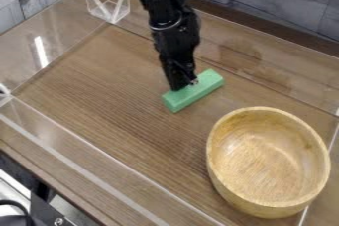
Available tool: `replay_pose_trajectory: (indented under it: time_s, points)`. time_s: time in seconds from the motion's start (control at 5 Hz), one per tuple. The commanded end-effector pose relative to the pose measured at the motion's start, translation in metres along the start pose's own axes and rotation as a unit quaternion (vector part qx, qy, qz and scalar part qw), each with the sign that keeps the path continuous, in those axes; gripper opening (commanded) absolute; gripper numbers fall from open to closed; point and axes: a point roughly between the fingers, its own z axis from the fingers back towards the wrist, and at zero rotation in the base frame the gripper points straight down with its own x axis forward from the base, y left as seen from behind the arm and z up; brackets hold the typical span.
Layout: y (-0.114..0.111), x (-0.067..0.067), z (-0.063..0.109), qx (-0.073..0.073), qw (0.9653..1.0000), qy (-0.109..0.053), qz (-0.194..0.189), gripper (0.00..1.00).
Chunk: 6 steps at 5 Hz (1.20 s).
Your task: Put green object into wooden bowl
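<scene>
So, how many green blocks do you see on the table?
1. The small bright green rectangular block lies on the brown wooden table, by the tips of the black fingers, up-left of the round light wooden bowl. None appears hidden.

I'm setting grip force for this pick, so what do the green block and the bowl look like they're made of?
green block: plain matte, evenly coloured, with crisp edges. It is probably painted wood or plastic, and the look doesn't settle which.
wooden bowl: light tan wood with visible grain lines and a thick, smooth rim. A faint sheen suggests a sanded or sealed finish.

Raised camera looks down across table (93, 111), wooden bowl (272, 113) nearest.
</scene>
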Motion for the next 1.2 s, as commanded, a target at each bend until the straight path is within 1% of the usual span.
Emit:
replay_pose_trajectory:
  time_s: [0.0,0.2,0.4,0.6,0.8,1.0]
  points:
    - [0.010,0.004,0.034,0.031,0.9983,-0.039,0.029,0.00]
    - [0.015,0.002,0.049,0.039,0.9960,-0.053,0.060,0.00]
    - [0.003,0.009,0.035,0.043,0.9954,-0.043,0.074,1.00]
    - [-0.011,0.016,0.022,0.045,0.9948,-0.034,0.084,1.00]
    - [-0.021,0.016,0.010,0.044,0.9970,-0.014,0.063,1.00]
    - [-0.024,0.014,0.001,0.043,0.9977,0.002,0.053,1.00]
